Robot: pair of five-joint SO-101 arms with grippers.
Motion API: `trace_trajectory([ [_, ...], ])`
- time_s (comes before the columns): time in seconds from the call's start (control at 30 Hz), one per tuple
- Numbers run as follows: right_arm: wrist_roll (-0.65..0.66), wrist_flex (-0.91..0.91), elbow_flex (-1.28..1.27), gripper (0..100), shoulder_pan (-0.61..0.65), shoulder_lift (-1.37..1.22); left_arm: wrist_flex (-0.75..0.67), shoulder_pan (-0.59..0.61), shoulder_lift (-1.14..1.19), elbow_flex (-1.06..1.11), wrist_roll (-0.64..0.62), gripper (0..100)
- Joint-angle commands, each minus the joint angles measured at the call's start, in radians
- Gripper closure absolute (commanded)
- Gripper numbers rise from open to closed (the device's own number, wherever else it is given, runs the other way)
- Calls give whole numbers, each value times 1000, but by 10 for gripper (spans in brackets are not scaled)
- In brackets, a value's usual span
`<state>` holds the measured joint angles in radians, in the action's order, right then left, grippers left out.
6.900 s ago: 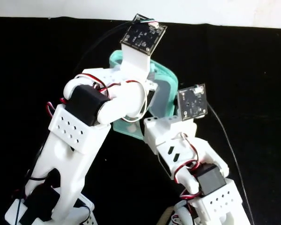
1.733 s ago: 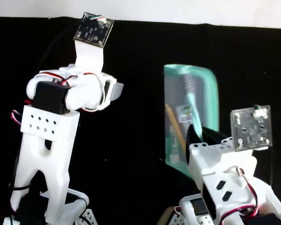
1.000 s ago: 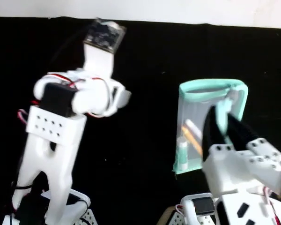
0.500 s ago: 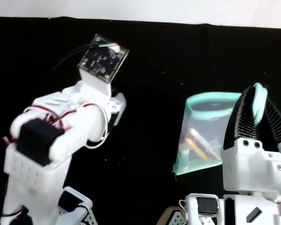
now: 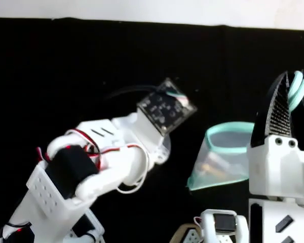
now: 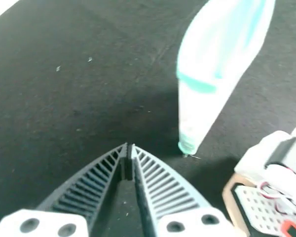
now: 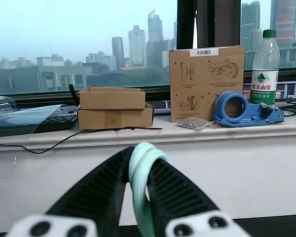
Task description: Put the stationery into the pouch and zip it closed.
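Two tools, two states. Your right tool [image 7: 140,154] is raised high and clamped on the mint loop [image 7: 139,173], which pokes out past its fingertips. The pouch [image 5: 220,154] hangs under that tool, mint rim uppermost, over the black counter [image 5: 66,76]. You cannot tell whether its lower corner touches the counter, or whether its zip is closed. What lies inside the clear wall is too blurred to name. Your left tool [image 6: 127,148] has its jaws pressed together on nothing and points down at the counter, near the pouch's lower corner but apart from it. The left arm [image 5: 91,172] leans in beside the pouch.
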<state>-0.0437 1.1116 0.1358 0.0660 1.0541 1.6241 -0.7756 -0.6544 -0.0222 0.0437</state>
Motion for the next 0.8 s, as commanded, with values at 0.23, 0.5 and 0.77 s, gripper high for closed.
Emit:
trace_trajectory([
  [0.23, 44, -73, 30, 993, -10, -67, -8, -203, -15, -8, 6, 992],
  [0.5, 41, -71, 30, 993, -27, -70, -172, -209, 1, 4, -3, 992],
  [0.77, 38, -70, 30, 993, -114, -70, -285, -211, 156, -2, -276, 992],
])
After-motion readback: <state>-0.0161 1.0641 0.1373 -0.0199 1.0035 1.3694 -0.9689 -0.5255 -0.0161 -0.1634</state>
